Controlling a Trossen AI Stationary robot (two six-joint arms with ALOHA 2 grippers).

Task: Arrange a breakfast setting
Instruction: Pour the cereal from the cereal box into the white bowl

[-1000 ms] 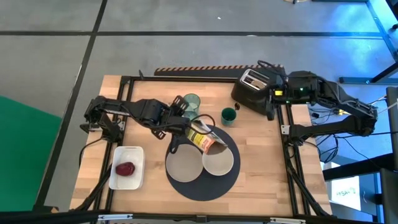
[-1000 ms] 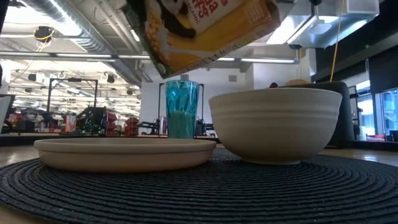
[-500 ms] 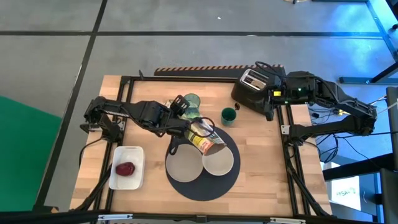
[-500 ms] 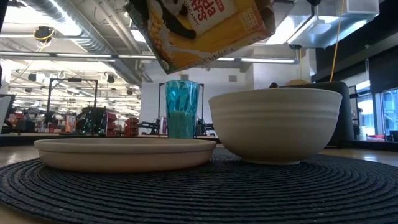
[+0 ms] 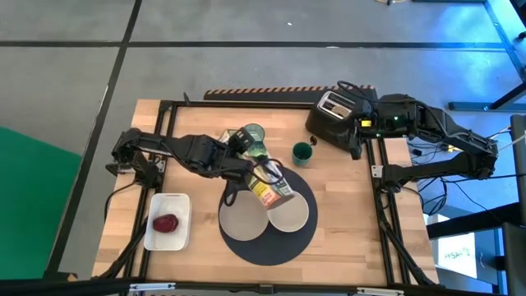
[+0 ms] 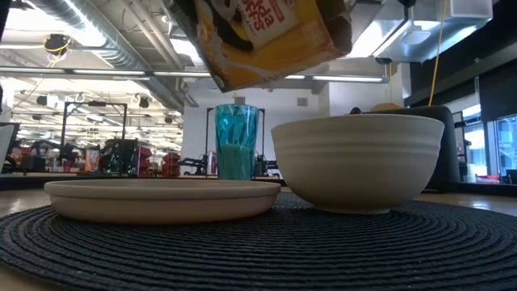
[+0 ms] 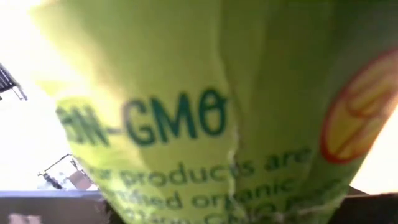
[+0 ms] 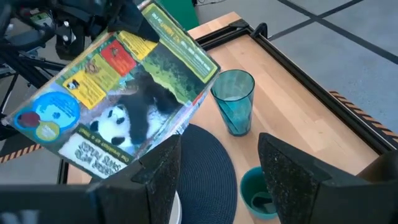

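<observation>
My left gripper [image 5: 245, 164] is shut on a yellow cereal box with a panda on it [image 5: 269, 184], held tilted above the white bowl [image 5: 289, 214]. The bowl and the beige plate [image 5: 242, 219] stand on the round dark-grey mat [image 5: 246, 249]. The box shows above them in the low view [image 6: 266, 36] and fills the left wrist view [image 7: 205, 112]. The pale-green tumbler [image 5: 253, 133] and the small dark-green cup [image 5: 302, 153] stand on the wood behind the mat. A dark spoon stands in the small cup. My right gripper [image 8: 221, 149] is open and empty beside the toaster at the far right. My left gripper holds the cereal box by its raised end [image 8: 158, 28], coming at it from the table's left. The fingers themselves are hidden by the box and the wrist. The box is lifted clear and slants down, its lower end [image 5: 286, 194] over the bowl's far rim.
A black toaster [image 5: 335, 115] stands at the far right corner next to my right arm. A white tray [image 5: 156, 234] with a dark-red item lies at the near left. Black frame rails [image 5: 374, 173] run along the table's sides.
My left gripper has shifted slightly toward the table's right and turned, and the cereal box has turned with it. The box now slants more steeply over the bowl, still clear of it. The right arm has kept still.
</observation>
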